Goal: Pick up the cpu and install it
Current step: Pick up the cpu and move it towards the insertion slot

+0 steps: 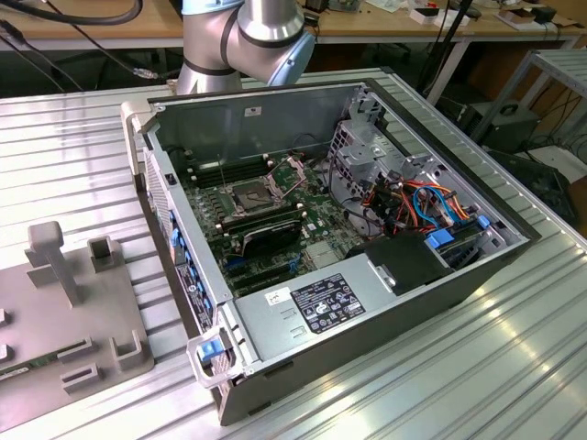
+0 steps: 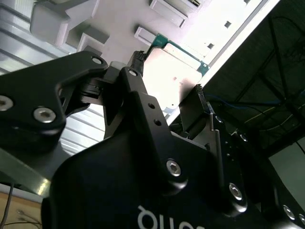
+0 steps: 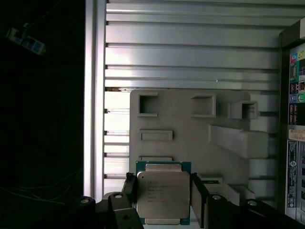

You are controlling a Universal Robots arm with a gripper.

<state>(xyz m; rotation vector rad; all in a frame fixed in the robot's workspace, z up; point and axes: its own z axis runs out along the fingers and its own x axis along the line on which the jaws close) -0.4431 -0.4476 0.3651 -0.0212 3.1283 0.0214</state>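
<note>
cpu (image 3: pixel 162 195): gripped at opposite edges by the gripper (image 3: pixel 163 188), over the grey fixture plate (image 3: pixel 190 138). arm (image 1: pixel 246 32): joint seen, exterior view, at 12 o'clock of the open computer case (image 1: pixel 275 115).

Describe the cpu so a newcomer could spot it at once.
Find the grey tray on the ribbed table. In the first wrist view, the gripper holds the cpu in front of it, clamped on two sides. It is a flat square chip with a silver top and green rim, unlike the tray's plain grey blocks.
</note>
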